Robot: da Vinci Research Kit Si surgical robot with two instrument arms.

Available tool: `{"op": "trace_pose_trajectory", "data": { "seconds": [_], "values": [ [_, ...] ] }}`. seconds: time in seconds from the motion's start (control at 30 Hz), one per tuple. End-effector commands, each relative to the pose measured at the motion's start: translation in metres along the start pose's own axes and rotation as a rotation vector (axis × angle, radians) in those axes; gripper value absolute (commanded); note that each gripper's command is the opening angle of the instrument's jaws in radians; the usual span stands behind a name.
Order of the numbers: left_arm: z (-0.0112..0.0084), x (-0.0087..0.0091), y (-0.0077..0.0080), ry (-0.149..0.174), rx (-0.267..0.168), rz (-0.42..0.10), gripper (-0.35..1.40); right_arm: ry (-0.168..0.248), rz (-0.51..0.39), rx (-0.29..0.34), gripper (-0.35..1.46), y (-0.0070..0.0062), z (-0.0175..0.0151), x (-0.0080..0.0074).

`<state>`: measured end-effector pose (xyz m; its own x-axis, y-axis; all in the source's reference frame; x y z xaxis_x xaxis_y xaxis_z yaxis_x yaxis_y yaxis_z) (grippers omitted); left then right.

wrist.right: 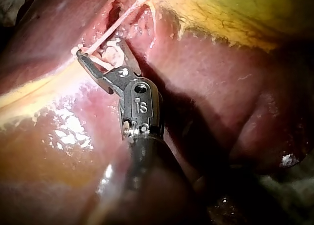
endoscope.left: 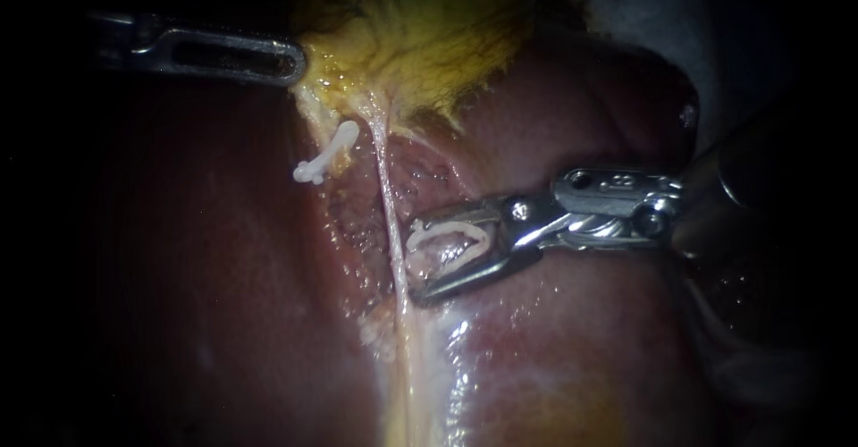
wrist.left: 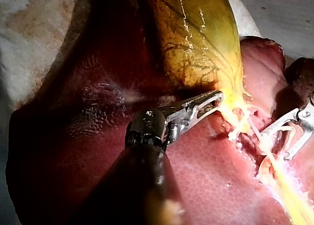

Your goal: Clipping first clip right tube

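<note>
Right instrument (endoscope.left: 414,261): steel jaws spread, cradling open white clip (endoscope.left: 456,229) at thin pale tube (endoscope.left: 382,170) | left instrument (endoscope.left: 298,61): jaws pinching yellow gallbladder (endoscope.left: 420,45).

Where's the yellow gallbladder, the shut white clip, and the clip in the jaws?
gallbladder (endoscope.left: 420,45), endoscope view, its yellow wall.
shut clip (endoscope.left: 326,154), endoscope view, its middle.
loaded clip (endoscope.left: 447,227), endoscope view, its upper arm.

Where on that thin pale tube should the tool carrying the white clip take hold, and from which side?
Mid-span on the right tube, below the gallbladder, from its right: it runs taut and bare there, and the right tool's clip gapes toward it.
</note>
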<state>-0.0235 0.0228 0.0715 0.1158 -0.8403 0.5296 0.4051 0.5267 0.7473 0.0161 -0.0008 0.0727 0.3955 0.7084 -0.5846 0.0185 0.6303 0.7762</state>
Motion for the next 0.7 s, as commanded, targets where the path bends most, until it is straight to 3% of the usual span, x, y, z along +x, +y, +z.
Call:
{"op": "trace_pose_trajectory", "data": {
  "seconds": [0.03,0.3,0.7],
  "values": [
    [0.0000,0.0000,0.0000,0.000,0.000,0.000,-0.35,0.005,0.009,0.001,0.54,0.0002,0.0001,-0.0002],
    [0.0000,0.0000,0.0000,0.000,0.000,0.000,-0.35,0.072,0.053,0.057,0.54,0.0010,0.0019,-0.0007],
    [0.0000,0.0000,0.0000,0.000,0.000,0.000,-0.35,0.119,0.054,0.207,0.54,-0.0014,0.0041,-0.0002]
  ]
}}
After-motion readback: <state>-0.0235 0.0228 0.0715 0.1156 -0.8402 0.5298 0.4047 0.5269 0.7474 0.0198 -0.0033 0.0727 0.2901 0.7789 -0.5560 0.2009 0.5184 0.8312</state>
